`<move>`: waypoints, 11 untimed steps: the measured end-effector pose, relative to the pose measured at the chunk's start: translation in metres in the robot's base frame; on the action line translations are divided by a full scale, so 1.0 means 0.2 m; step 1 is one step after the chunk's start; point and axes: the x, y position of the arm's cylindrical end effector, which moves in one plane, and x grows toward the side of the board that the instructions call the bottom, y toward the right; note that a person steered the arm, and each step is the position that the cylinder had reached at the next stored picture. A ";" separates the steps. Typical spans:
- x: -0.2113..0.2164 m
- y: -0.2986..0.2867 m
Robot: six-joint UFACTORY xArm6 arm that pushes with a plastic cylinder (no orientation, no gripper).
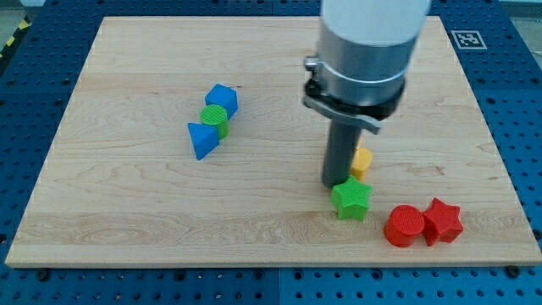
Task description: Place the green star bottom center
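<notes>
wooden board (127,203) | green star (351,200) | red cylinder (404,226) | red star (443,221) | blue cube (223,98)

1 raised view looks down across board (127,212).

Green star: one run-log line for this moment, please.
my tip: touching green star upper-left | star: right of bottom center | yellow block: behind | step: not done

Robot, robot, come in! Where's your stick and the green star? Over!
My tip touching green star's top-left edge. Star right of bottom center. Yellow block behind rod; path left clear. Over.
</notes>
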 end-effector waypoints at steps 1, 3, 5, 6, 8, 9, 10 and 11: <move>0.00 0.18; 0.13 0.49; 0.20 0.38; 0.20 0.22; 0.20 -0.18; 0.20 -0.37; 0.20 -0.48; 0.21 -0.69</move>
